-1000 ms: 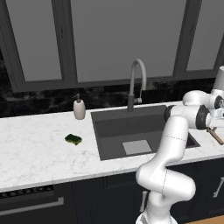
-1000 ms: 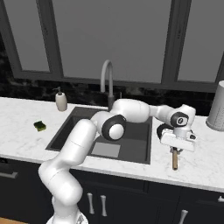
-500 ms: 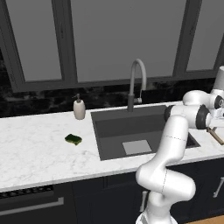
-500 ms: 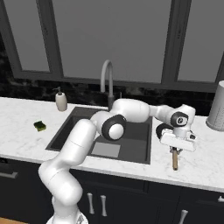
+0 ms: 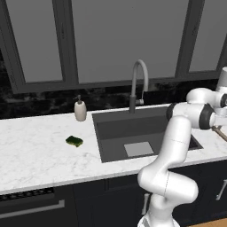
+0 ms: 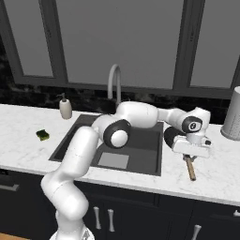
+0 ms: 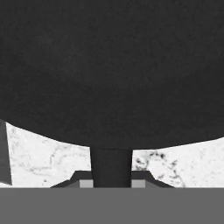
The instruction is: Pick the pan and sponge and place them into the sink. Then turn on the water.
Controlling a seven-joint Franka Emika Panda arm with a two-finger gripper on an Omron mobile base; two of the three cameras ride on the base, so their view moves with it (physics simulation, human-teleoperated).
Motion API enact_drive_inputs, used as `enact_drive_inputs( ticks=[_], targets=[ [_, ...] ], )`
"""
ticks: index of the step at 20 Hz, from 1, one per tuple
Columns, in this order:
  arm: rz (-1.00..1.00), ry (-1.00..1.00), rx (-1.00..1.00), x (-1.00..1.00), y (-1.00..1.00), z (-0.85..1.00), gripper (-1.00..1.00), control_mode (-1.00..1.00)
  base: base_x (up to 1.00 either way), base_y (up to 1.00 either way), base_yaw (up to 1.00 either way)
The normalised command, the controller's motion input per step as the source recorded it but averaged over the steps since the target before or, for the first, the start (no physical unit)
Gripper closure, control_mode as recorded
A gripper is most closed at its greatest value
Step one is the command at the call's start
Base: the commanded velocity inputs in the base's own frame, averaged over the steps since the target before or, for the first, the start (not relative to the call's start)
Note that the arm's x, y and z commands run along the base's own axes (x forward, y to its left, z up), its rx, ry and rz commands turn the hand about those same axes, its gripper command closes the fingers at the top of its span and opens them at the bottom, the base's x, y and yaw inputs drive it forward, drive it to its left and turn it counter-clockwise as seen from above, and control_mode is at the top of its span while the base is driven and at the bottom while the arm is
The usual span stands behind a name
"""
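Two fingertips of the gripper [image 7: 111,180] are closed tight on the dark neck of the pan [image 7: 109,70], just behind its round black body, as seen in the hand view. From the right base view, the pan [image 6: 171,136] is held a little above the white marble counter [image 6: 215,176] just right of the sink [image 6: 136,145], its tan handle [image 6: 190,167] pointing toward the counter's front edge. Left of the sink, the sponge [image 5: 74,141] rests on the counter, near the soap dispenser [image 5: 80,109].
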Motion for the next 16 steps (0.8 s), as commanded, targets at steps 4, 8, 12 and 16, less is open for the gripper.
enact_drive_inputs(
  ticks=[4,8,12,16],
  targets=[
    [0.15,-0.15,-0.02,-0.12,0.45,0.27,1.0,-1.0,0.0,0.0,0.0],
    [0.17,-0.08,-0.03,-0.06,0.53,0.17,1.0,-1.0,0.0,0.0,0.0],
    [0.18,-0.08,-0.04,-0.06,0.64,0.11,1.0,-1.0,0.0,0.0,0.0],
    [0.2,-0.03,-0.04,0.0,0.71,0.1,1.0,-1.0,0.0,0.0,0.0]
  ],
)
